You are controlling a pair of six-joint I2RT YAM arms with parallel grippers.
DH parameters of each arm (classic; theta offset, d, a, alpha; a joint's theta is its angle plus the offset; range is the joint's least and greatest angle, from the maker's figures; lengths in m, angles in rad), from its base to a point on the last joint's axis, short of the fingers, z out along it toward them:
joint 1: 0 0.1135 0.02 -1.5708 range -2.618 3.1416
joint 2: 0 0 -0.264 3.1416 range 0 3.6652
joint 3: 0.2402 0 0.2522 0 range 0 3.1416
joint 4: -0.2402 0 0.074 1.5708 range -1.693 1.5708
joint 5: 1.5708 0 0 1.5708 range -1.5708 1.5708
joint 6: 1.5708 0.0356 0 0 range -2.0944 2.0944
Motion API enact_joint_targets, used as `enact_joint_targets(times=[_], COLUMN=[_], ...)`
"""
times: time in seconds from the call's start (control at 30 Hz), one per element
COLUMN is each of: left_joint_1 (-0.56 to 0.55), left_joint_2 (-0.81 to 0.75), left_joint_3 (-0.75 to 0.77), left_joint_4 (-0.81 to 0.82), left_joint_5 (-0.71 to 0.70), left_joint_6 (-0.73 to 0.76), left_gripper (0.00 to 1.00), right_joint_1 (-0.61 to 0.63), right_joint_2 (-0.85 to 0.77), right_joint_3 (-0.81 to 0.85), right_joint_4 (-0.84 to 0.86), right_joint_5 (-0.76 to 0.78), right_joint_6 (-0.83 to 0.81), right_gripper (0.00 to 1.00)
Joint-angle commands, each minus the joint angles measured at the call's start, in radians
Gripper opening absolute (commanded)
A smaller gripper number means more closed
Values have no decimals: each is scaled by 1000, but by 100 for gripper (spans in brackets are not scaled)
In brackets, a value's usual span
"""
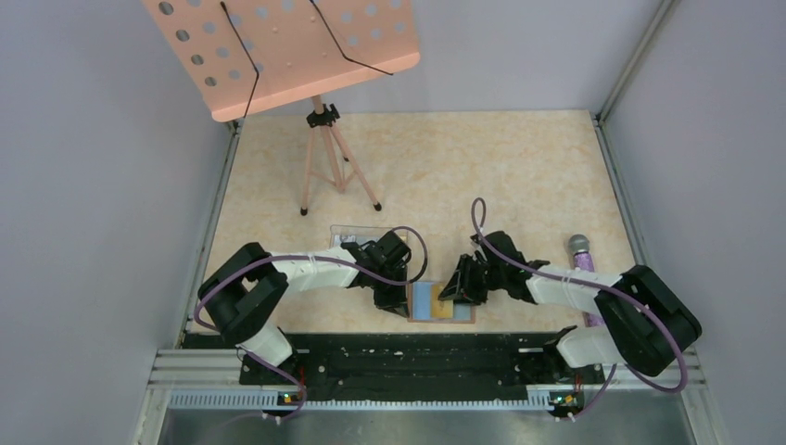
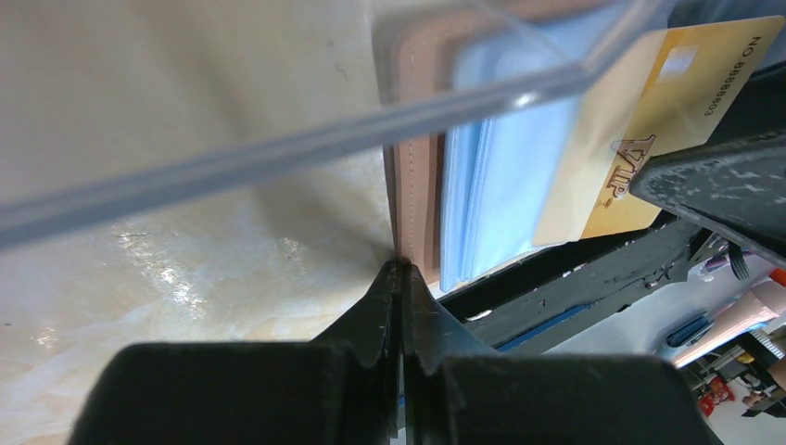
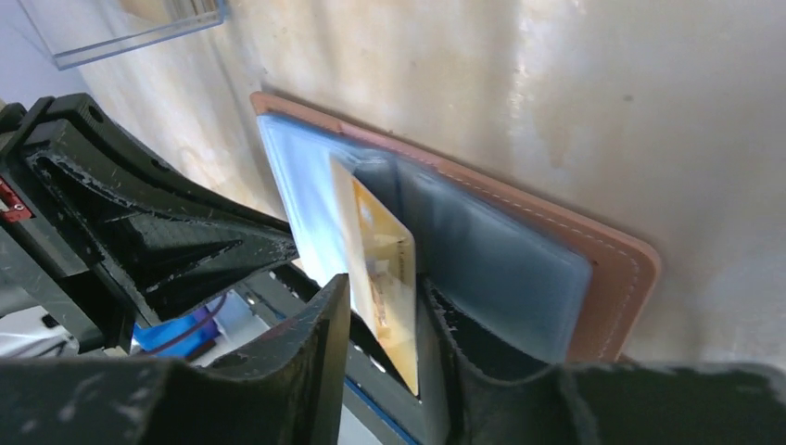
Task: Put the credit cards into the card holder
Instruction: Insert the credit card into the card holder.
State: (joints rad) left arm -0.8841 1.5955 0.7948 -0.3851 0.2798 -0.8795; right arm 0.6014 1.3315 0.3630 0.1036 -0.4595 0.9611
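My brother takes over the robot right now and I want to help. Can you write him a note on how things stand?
Left tool: shut, tips at the card holder's brown edge.
Right tool: open, fingers either side of a yellow card.
Things: holder lies open between the arms, and the card seems partway in a bluish sleeve. The clear box sits behind the left arm.
Done: one card started.
Left: seat it fully, then any other cards.
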Motion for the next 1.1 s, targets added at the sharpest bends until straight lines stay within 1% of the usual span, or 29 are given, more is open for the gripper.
enact_joint_targets(times=[0.0,0.1,0.23,0.3,0.4,0.53,0.67,0.9,1.07], left_joint_1=[3,5,8,10,12,14,14,14,14], left_joint_2=[20,18,16,16,14,24,39,49,47], left_joint_3=[13,15,19,22,27,35,47,62,66], left_joint_4=[14,17,20,21,20,19,16,1,-3], left_joint_5=[-32,-29,-26,-24,-22,-17,-12,-9,-8], left_joint_6=[16,14,11,11,12,17,24,35,37], left_gripper=[1,1,1,1,0,0,0,0,0], right_joint_1=[22,27,44,57,67,76,99,153,196], right_joint_2=[16,14,17,17,18,41,75,162,204], right_joint_3=[116,174,246,269,277,272,272,320,374], right_joint_4=[-275,-370,-467,-501,-515,-490,-440,-361,-368], right_joint_5=[96,131,161,178,192,175,134,87,92], right_joint_6=[-111,-143,-172,-184,-187,-189,-175,-136,-127], right_gripper=[37,47,58,61,64,65,63,56,46])
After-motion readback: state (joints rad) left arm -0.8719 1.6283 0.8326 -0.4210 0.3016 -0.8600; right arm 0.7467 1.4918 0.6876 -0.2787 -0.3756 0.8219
